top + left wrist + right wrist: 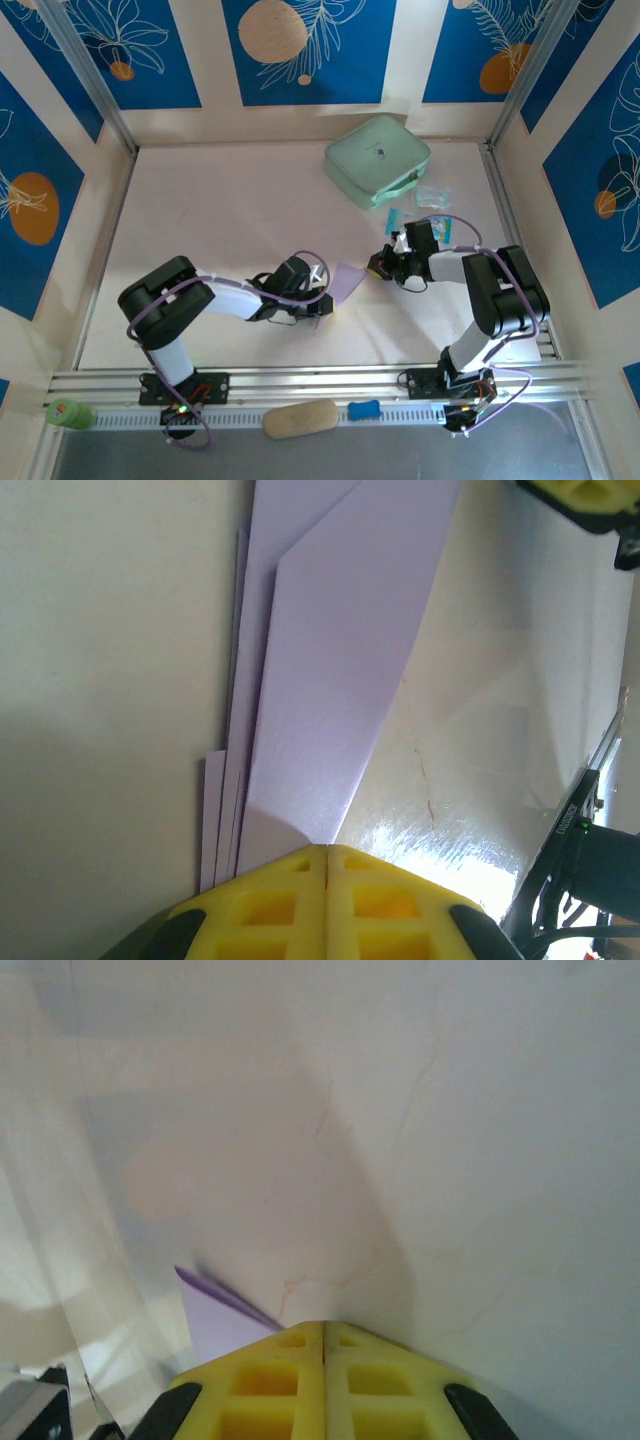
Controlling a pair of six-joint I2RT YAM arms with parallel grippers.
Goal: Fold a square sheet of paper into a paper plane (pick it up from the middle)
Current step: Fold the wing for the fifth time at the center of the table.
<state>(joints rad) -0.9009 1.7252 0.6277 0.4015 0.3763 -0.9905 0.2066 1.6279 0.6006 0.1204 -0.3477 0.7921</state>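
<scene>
Progress: paper plane (330,670) looked well along. Lavender sheet was in several long stacked layers w/ slanted edges, no flat square. Wing creases & set-down prob. left; can't confirm. Plane sat low over desk (220,200), betw. the arms. Left tool (327,855) was fully closed, pinching plane's layers at one end. Right tool (323,1332) was closed too, nothing seen in its grip; plane's corner just beside it.

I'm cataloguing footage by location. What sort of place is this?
Probably a robot test cell, not a home: a pale table boxed in by blue patterned wall panels on aluminium posts, with a left arm and right arm bolted to a rail at its near edge.
</scene>
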